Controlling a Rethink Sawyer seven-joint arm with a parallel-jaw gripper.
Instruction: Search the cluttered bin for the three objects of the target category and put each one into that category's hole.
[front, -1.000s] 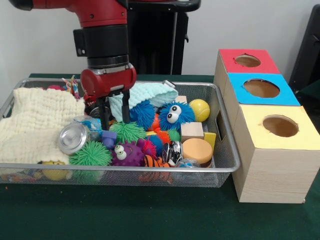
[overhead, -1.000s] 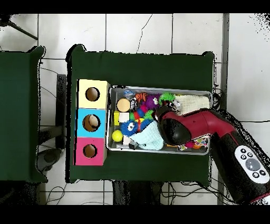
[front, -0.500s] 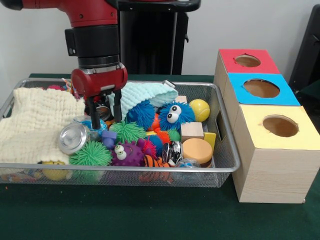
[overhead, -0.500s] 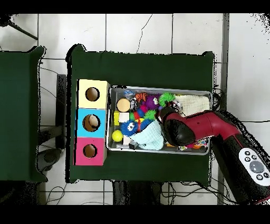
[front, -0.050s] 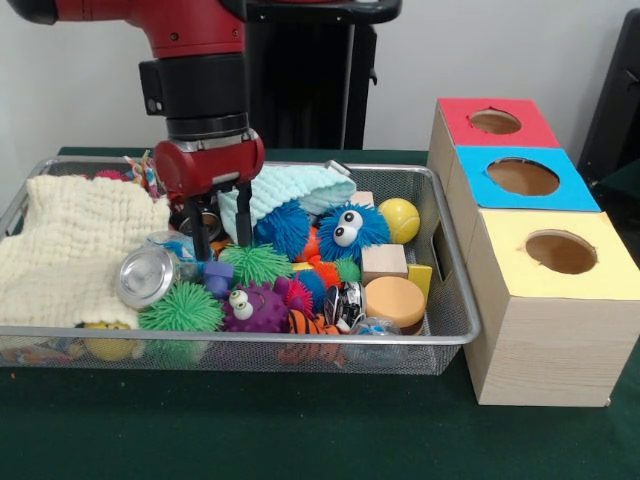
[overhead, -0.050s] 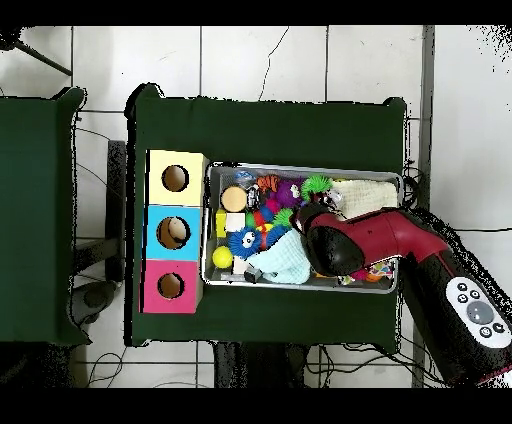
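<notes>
My gripper (front, -0.050s: 223, 236) hangs open over the left-middle of the wire bin (front, -0.050s: 452, 300), with nothing between its fingers. The tips stand just above a green spiky ball (front, -0.050s: 255, 263) and a small blue block (front, -0.050s: 217, 276), in front of a mint cloth (front, -0.050s: 295, 187). A silver tin lid (front, -0.050s: 147, 276) lies to its left. Right of it sit a blue fuzzy ball with eyes (front, -0.050s: 350, 230), a yellow ball (front, -0.050s: 399, 219), a wooden cube (front, -0.050s: 384, 262) and a round wooden disc (front, -0.050s: 394, 300). In the overhead view the arm's head (overhead, -0.050s: 332, 241) hides the gripper.
Three boxes with round holes stand beside the bin: red (front, -0.050s: 496, 121), blue (front, -0.050s: 523, 177), yellow (front, -0.050s: 560, 252). A cream cloth (front, -0.050s: 75, 245) covers the bin's left end. A purple spiky toy (front, -0.050s: 255, 306), another green spiky ball (front, -0.050s: 181, 309) and a striped toy (front, -0.050s: 311, 322) crowd the front.
The gripper moved slightly left, then came back a little to the right. It stays open. The toys have not moved.
</notes>
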